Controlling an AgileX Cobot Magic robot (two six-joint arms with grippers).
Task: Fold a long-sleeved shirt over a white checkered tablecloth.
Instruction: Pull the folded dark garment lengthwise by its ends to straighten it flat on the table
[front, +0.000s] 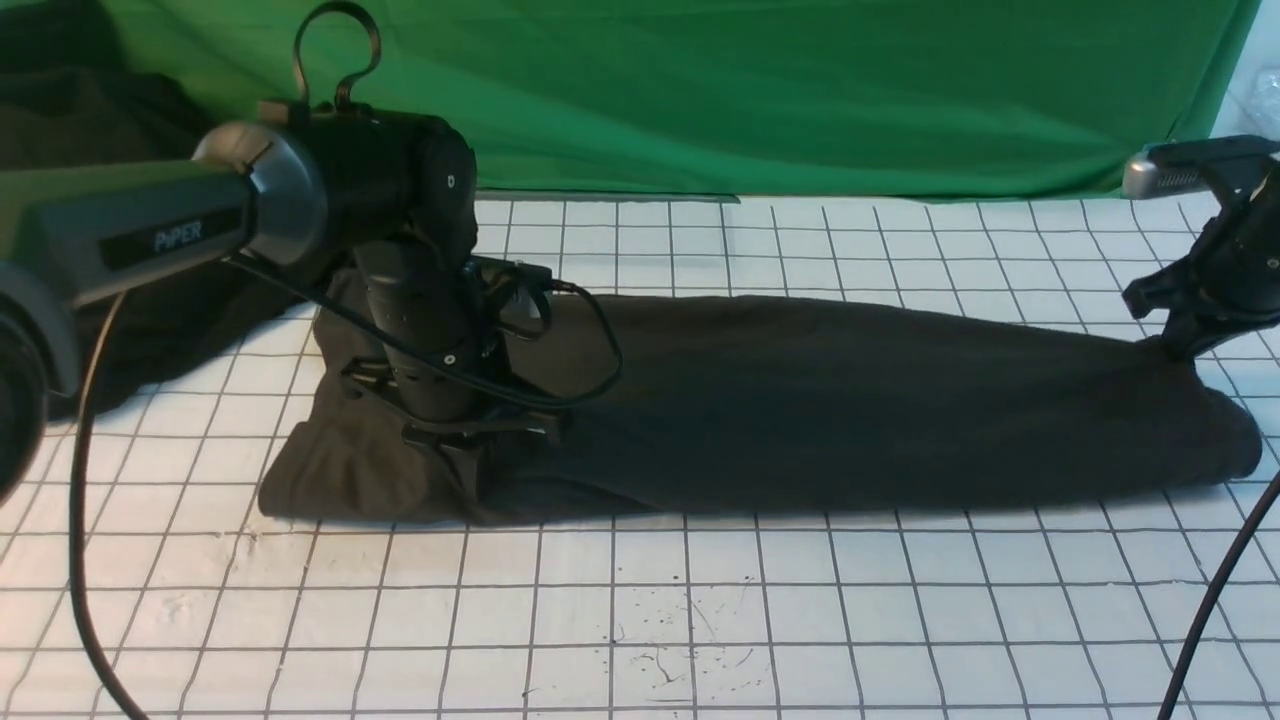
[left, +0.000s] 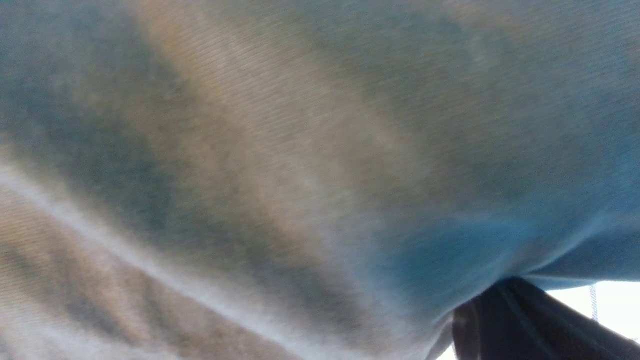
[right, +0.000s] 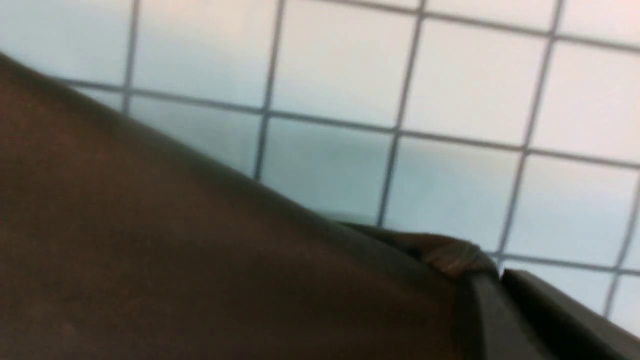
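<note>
Free: we list the near strip of white checkered tablecloth (front: 700, 600). Blocked: long-sleeved shirt (front: 850, 400) across the middle, left arm (front: 420, 310) and cable (front: 612, 345) over its left end.

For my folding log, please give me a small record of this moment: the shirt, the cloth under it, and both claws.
garment: dark charcoal knit long-sleeved shirt, lying as one long band
surface: white checkered tablecloth with grey grid lines
left claw: shut on the shirt's left end
right claw: shut on the shirt's right end
background: plain green backdrop cloth
</note>
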